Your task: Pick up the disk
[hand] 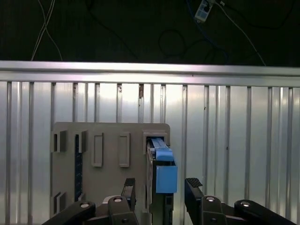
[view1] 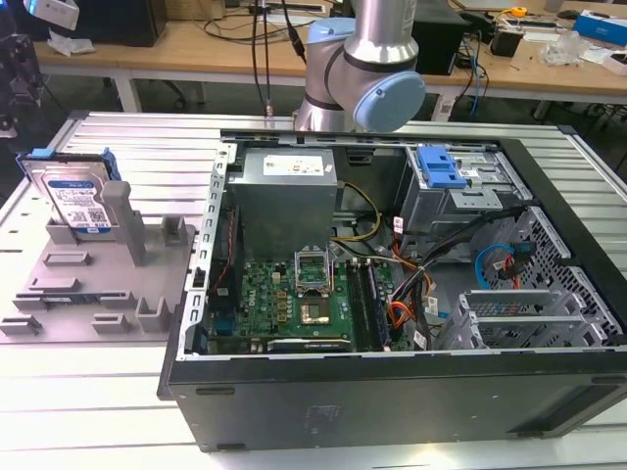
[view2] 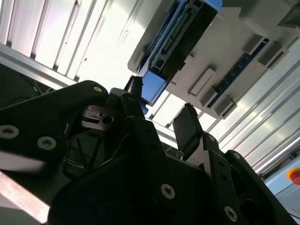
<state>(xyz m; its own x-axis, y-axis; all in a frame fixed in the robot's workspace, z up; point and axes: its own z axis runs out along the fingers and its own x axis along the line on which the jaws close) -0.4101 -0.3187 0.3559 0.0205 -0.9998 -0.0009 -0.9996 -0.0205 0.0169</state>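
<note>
I am hovering my claw (hand: 161, 183), wide open and empty, over the upright disk (hand: 158, 152), judging its fingers should be squaring to the flat faces.

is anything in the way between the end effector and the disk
Nothing visible. In the first wrist view the open end effector faces the disk, which stands on edge in the grey fixture, with nothing between them. In the exterior view the tall grey post stands close beside the disk, not across the path.
</note>
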